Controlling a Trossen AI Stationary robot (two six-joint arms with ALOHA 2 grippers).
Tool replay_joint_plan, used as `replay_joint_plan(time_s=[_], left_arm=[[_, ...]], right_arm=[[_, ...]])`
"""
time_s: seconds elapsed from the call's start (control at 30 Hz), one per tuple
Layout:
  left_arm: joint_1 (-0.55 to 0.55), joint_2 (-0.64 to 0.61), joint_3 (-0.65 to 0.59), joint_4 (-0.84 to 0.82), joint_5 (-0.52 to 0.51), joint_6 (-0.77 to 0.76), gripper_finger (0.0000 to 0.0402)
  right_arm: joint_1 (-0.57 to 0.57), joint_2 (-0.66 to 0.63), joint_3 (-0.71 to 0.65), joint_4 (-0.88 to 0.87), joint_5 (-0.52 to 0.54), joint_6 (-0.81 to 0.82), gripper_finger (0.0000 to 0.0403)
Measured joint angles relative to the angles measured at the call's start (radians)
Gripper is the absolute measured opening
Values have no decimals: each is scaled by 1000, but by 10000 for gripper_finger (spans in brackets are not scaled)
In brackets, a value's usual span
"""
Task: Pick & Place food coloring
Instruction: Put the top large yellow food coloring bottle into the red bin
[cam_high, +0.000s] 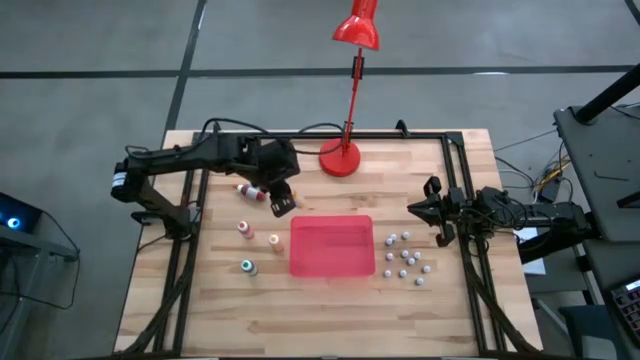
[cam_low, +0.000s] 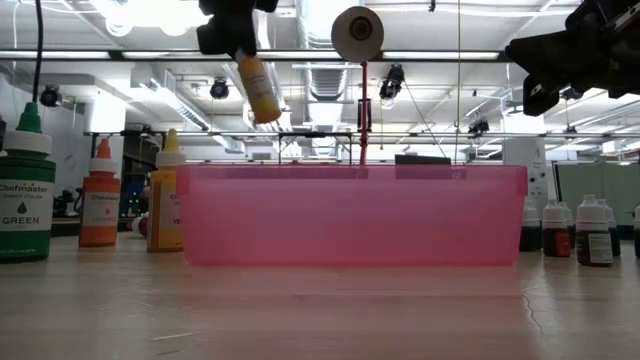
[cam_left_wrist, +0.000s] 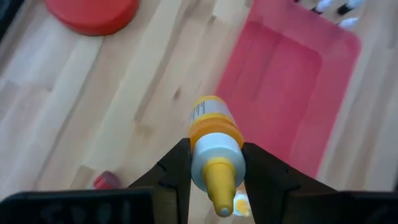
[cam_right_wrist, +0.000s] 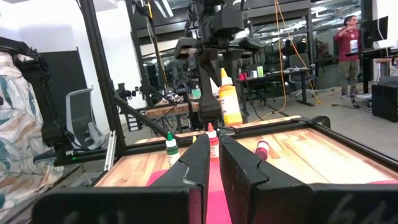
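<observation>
While clamped on yellow bottle (cam_left_wrist: 213, 146), left gripper (cam_left_wrist: 214, 171) raised above counter (cam_high: 200, 310), beside red tray (cam_high: 332, 246).
Right gripper (cam_high: 418, 208) parked at counter's right edge, fingers together.

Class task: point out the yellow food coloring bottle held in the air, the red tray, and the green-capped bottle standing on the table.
yellow food coloring bottle (cam_left_wrist: 214, 134), left wrist view, orange collar.
red tray (cam_low: 350, 215), low view, front wall.
green-capped bottle (cam_high: 248, 266), high view, cap.
</observation>
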Motion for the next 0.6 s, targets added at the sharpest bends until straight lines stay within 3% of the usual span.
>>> replay_joint_plan(time_s=[0.23, 0.6], left_arm=[[-37, 95, 62, -2, 9, 21, 93], [-50, 310, 337, -138, 15, 114, 93]], right_arm=[[0, 0, 0, 0, 0, 0, 29], [0, 0, 0, 0, 0, 0, 29]])
